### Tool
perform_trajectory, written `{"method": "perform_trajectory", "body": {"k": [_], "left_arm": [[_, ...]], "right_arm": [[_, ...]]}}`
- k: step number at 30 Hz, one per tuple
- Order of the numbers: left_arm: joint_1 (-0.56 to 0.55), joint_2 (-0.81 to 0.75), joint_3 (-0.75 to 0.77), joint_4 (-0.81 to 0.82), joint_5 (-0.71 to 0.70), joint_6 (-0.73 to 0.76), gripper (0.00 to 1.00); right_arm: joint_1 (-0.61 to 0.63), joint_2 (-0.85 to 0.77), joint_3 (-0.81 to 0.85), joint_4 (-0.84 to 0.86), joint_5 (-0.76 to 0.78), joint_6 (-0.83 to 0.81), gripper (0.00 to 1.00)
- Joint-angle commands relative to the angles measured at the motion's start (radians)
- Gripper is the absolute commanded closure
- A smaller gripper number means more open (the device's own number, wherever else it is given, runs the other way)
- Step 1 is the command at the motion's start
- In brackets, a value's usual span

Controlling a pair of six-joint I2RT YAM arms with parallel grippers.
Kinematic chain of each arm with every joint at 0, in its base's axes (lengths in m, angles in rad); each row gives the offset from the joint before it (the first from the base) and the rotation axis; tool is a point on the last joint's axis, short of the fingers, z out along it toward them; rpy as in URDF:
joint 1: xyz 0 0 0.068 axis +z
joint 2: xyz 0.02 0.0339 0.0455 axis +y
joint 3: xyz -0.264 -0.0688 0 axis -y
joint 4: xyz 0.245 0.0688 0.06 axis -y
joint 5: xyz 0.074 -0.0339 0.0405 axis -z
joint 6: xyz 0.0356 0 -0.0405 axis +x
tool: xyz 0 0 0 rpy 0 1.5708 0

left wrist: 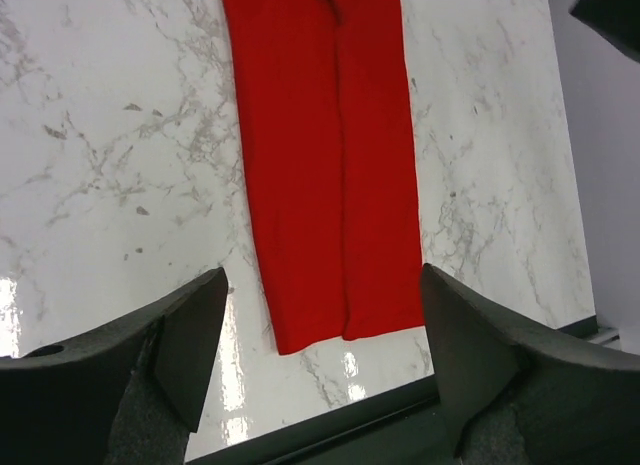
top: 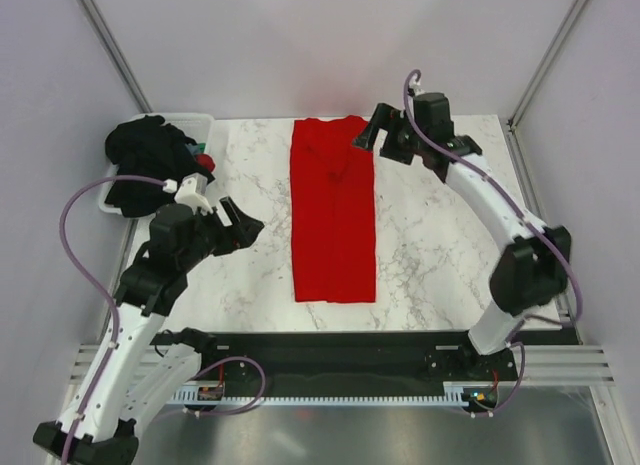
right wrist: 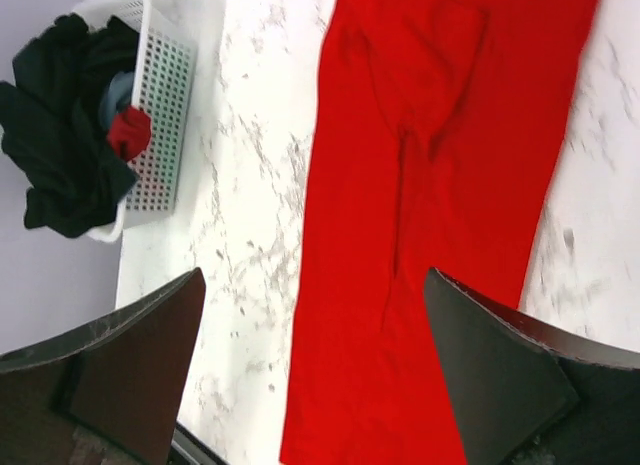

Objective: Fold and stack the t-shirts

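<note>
A red t-shirt (top: 333, 210) lies flat on the marble table, folded lengthwise into a long narrow strip running from the back edge toward the front. It shows in the left wrist view (left wrist: 325, 155) and the right wrist view (right wrist: 430, 215). Black t-shirts (top: 145, 155) are heaped in and over the white tub (top: 199, 121) at the back left. My left gripper (top: 240, 225) is open and empty, above the table left of the red shirt. My right gripper (top: 368, 133) is open and empty, above the shirt's far right corner.
The white perforated tub (right wrist: 165, 95) also holds a small red item (right wrist: 128, 130) beside the black shirts (right wrist: 60, 145). The marble table (top: 440, 255) ends at a black front rail (top: 350, 342). Grey walls close in on both sides.
</note>
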Motion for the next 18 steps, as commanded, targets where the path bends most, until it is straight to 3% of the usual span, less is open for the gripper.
{"method": "perform_trajectory", "body": {"k": [1,2,5,8,13,18], "left_arm": [[0.002,0.074,-0.038,0.072,0.079,-0.096,0.16],[-0.002,0.106,-0.055,0.075,0.088,-0.107,0.16],[-0.053,0.155,-0.142,0.136,0.125,-0.133,0.16],[-0.144,0.197,-0.214,0.204,0.055,-0.176,0.16],[-0.248,0.314,-0.290,0.323,-0.030,-0.251,0.17],[-0.321,0.445,-0.319,0.388,-0.101,-0.298,0.23]], "right_arm": [[0.077,-0.200,-0.322,-0.054,0.155,-0.001,0.02],[0.094,-0.296,-0.458,-0.055,0.200,0.015,0.02],[0.150,-0.435,-0.663,-0.054,0.219,0.050,0.05],[0.217,-0.512,-0.800,-0.052,0.245,0.099,0.10],[0.300,-0.527,-0.918,-0.011,0.266,0.150,0.16],[0.331,-0.518,-0.983,0.064,0.248,0.165,0.30]]}}
